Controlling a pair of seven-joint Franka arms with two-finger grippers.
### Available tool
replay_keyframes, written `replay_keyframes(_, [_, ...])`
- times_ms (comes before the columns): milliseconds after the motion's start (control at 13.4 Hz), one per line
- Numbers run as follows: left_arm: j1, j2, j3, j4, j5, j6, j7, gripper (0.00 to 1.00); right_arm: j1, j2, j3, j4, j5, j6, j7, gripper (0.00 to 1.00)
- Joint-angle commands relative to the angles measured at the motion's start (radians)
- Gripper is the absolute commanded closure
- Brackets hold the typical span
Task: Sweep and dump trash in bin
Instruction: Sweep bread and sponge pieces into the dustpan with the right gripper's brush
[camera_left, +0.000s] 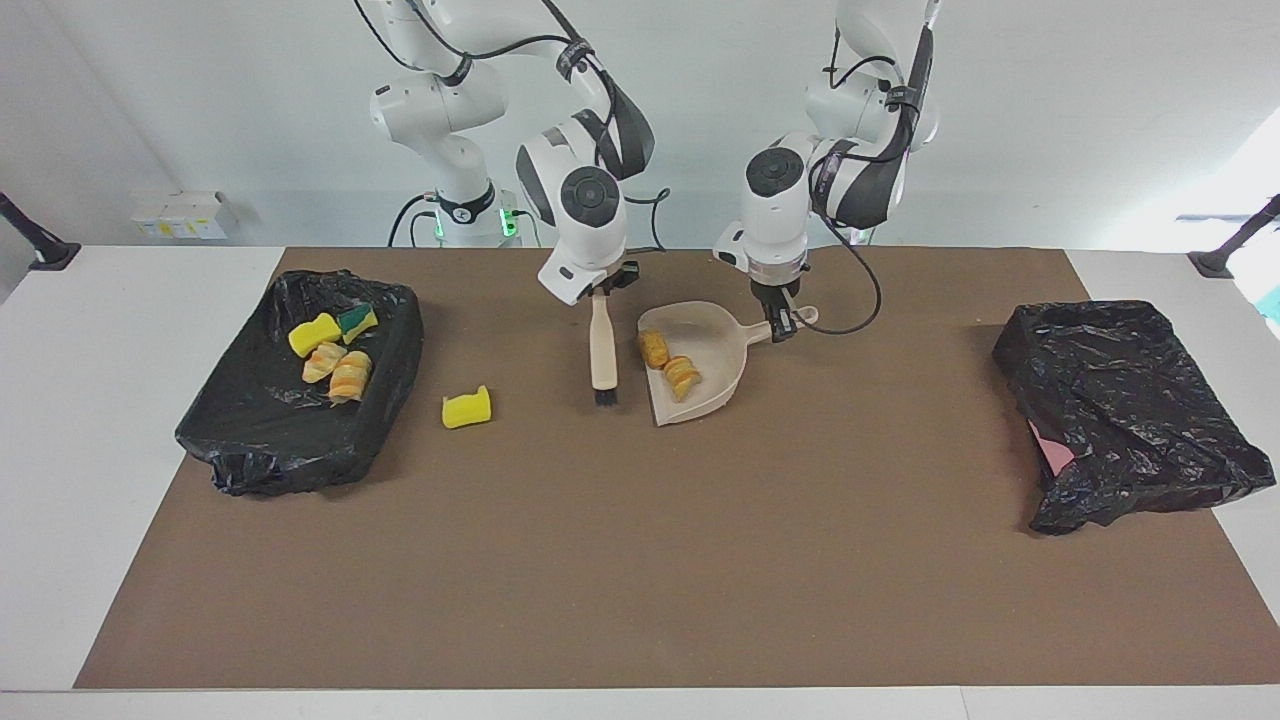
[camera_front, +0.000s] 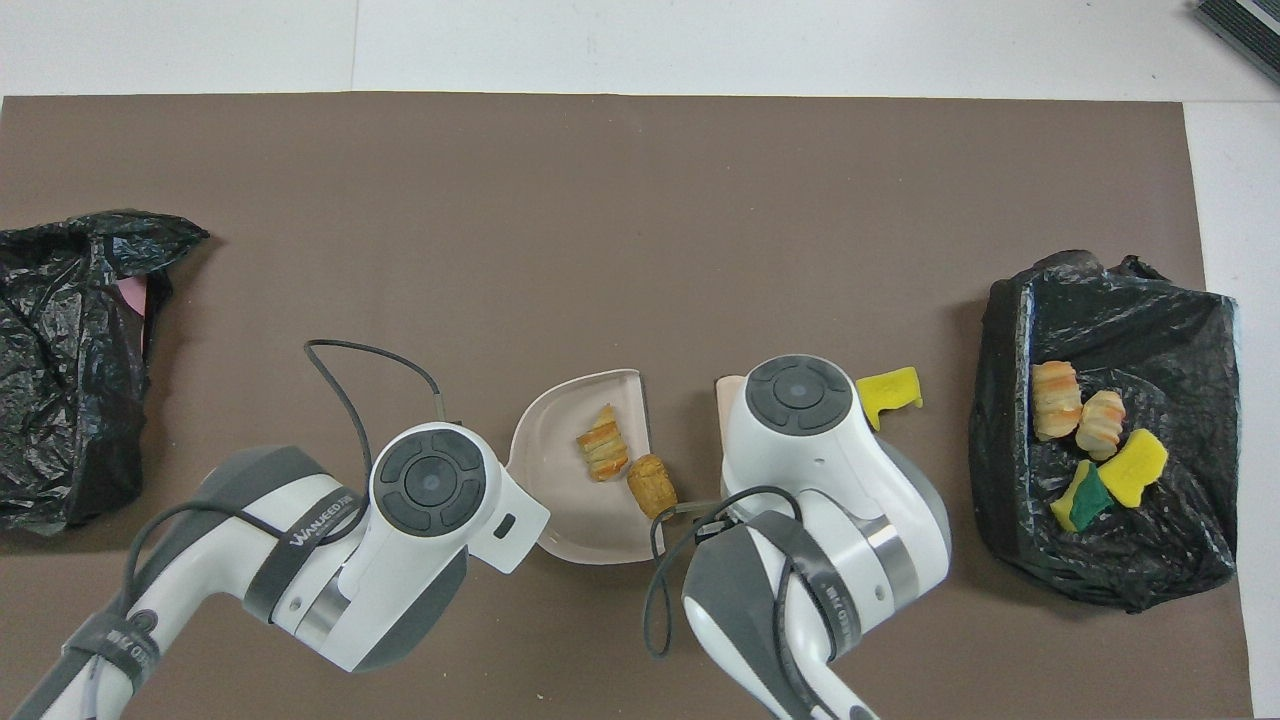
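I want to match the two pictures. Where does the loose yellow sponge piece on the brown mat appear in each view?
Facing view: the yellow sponge piece lies on the mat between the bin with trash and the brush.
Overhead view: the same piece shows partly, beside the right arm's wrist, with the bin toward the table's end.
Shared landmark: the dustpan holding two rolls.

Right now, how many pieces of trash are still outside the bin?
3: two striped rolls lie in the dustpan, and one yellow sponge chunk lies on the mat between the brush and the bin.
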Motion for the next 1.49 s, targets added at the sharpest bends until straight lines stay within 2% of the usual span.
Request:
replay_keyframes(0, [0.038, 0.013, 0.005, -0.009, -0.068, 0.067, 0.092, 1.0, -0.093, -0.011, 0.01, 0.0, -0.148, -0.094, -0.042, 1.0])
replay_keyframes(149, [0.044, 0.016, 0.005, -0.007, -0.108, 0.069, 0.098, 1.0, -0.13, -0.008, 0.01, -0.001, -0.28, -0.12, -0.069, 1.0])
replay_keyframes(373, [0.068, 0.018, 0.003, -0.007, -0.16, 0.067, 0.106, 1.0, -0.184, -0.005, 0.011, -0.012, -0.402, -0.112, -0.124, 1.0])
replay_keyframes(522, [0.076, 0.018, 0.007, -0.006, -0.168, 0.06, 0.115, 1.0, -0.262, 0.001, 0.011, -0.02, -0.437, -0.088, -0.185, 1.0])
replay_keyframes(671, [0.073, 0.016, 0.008, -0.004, -0.168, 0.051, 0.112, 1.0, -0.357, 0.001, 0.011, -0.056, -0.439, 0.007, -0.236, 1.0])
replay_keyframes(820, [0.067, 0.012, 0.007, -0.01, -0.168, 0.054, 0.103, 1.0, -0.406, 0.005, 0.013, -0.081, -0.439, 0.049, -0.276, 1.0])
replay_keyframes(1043, [0.062, 0.007, 0.007, -0.018, -0.168, 0.05, 0.101, 1.0, -0.385, 0.001, 0.017, -0.109, -0.407, 0.041, -0.284, 1.0])
replay_keyframes(1267, [0.055, 0.004, 0.008, -0.018, -0.166, 0.038, 0.083, 1.0, -0.307, -0.008, 0.017, -0.132, -0.286, 0.034, -0.294, 1.0])
replay_keyframes(1416, [0.053, 0.003, 0.008, -0.018, -0.16, 0.026, 0.081, 1.0, -0.213, -0.018, 0.017, -0.133, -0.208, 0.029, -0.284, 1.0])
